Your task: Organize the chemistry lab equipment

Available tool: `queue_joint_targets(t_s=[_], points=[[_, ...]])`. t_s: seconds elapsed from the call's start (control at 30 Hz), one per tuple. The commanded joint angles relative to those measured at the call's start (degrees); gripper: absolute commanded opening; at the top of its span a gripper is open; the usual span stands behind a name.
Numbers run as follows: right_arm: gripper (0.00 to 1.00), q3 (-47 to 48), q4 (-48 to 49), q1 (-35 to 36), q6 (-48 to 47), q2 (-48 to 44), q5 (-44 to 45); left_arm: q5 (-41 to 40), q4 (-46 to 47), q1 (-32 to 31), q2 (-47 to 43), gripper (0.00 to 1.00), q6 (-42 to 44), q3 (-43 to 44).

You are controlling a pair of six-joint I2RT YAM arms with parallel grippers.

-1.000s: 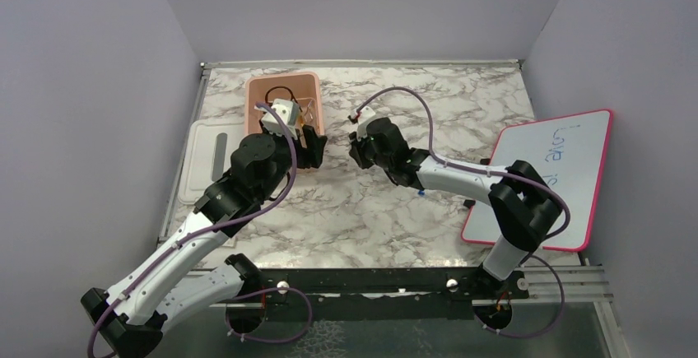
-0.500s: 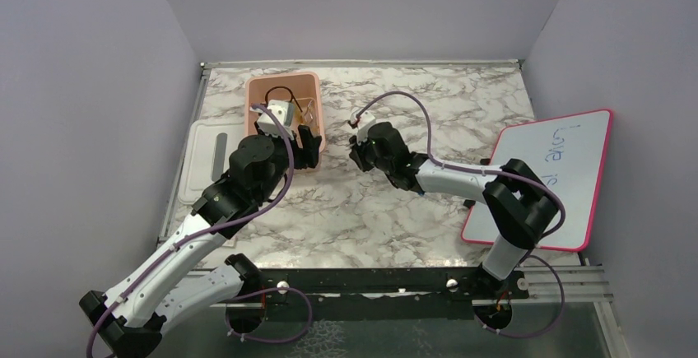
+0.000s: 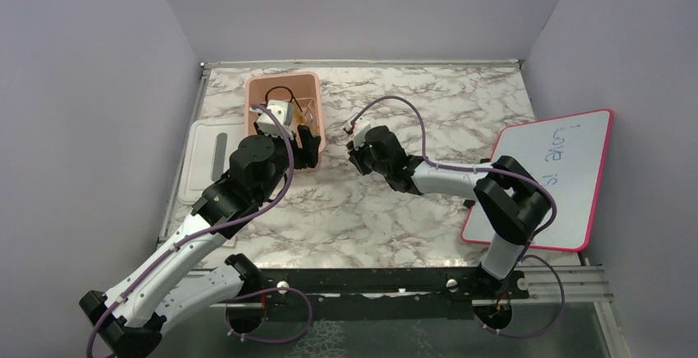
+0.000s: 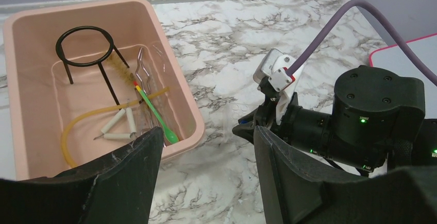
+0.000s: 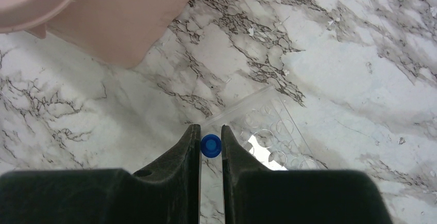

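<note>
your right gripper (image 5: 210, 129) is clenched on a tiny blue piece (image 5: 211, 145), pinched between the fingertips low over the marble table (image 5: 360, 54). just ahead lies a clear plastic tray (image 5: 270, 131) with round wells. the blue piece sits at its near corner, though you can't tell from this angle whether the two touch. the pink tub (image 5: 118, 23) has its corner up and to the left, near but apart, with a strip of marble between.

your left gripper (image 4: 206, 144) hangs released, jaws wide and nothing in them, by the tub's near right corner. the two wrists face each other across a narrow gap. inside the tub lie the black wire ring (image 4: 85, 46), tan rubber tube (image 4: 77, 126), thin metal tongs (image 4: 144, 74), brush (image 4: 121, 67) and red-tipped stick (image 4: 154, 113).

room to move is on the far right – open marble up to the whiteboard (image 3: 547, 169). a white lid (image 3: 206, 156) lies left of the tub.
</note>
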Motion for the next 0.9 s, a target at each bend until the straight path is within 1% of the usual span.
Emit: queue_joint_targets(t_s=[0.0, 0.37, 0.6, 0.87], points=[[0.13, -2.60, 4.81, 0.40, -4.04, 0.25, -2.10, -1.63, 0.32, 0.04, -0.90, 0.67, -0.27, -0.13], [0.23, -5.23, 7.06, 0.38, -5.81, -1.37, -3.52, -1.65, 0.07, 0.12, -1.30, 0.67, -0.10, -0.15], [0.22, -8.75, 12.16, 0.41, -7.71, -2.12, -4.41, -1.63, -0.05, 0.29, -1.49, 0.67, -0.18, -0.22], [0.23, -8.64, 12.61, 0.36, -8.37, -1.67, -2.93, -1.45, -0.07, 0.47, -1.27, 0.67, -0.20, -0.20]])
